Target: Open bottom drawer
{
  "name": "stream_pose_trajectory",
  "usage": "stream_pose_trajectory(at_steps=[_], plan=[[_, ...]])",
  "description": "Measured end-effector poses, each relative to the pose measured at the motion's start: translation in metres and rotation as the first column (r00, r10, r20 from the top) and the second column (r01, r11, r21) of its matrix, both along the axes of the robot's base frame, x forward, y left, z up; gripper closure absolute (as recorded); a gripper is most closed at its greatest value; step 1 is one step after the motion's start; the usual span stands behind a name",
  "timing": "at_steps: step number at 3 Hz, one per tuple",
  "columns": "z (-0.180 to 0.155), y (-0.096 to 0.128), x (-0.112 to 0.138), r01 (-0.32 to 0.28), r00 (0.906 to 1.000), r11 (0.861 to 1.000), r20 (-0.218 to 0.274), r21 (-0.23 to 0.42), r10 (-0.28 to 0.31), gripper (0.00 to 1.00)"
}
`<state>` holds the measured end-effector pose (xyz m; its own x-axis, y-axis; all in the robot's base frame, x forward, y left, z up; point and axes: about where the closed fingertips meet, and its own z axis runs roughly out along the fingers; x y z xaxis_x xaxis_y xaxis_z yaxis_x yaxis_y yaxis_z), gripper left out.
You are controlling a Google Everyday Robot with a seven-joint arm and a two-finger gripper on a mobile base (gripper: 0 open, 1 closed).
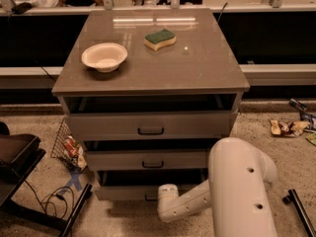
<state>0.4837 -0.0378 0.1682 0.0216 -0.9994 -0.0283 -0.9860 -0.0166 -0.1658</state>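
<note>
The bottom drawer (121, 192) is the lowest of three grey fronts on the cabinet and stands pulled out a little, with a dark gap above it. Its black bar handle (149, 198) shows only partly beside the arm's wrist. My gripper (157, 198) is at that handle, low in front of the drawer's centre, and the white wrist (168, 204) covers it. The big white arm (239, 191) fills the lower right. The middle drawer (148, 160) and the top drawer (148, 126) also stand slightly out.
On the cabinet top (197, 68) sit a white bowl (104, 57) and a green-and-yellow sponge (160, 38). A wire basket (66, 144) leans at the cabinet's left. A black stand and cables (29, 181) lie at the lower left, litter (286, 127) at the right.
</note>
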Motion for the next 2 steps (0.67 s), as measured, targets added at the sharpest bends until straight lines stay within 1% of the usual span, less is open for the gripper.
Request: stream_pose_trajectory(at_steps=[1,2], plan=[[0.0188,-0.0077,-0.0039,0.002,0.9996,1.0,0.028,-0.023,-0.002,0.87],[0.0181,-0.008,-0.0054,0.001,0.9997,1.0,0.025,-0.024,-0.001,1.0]])
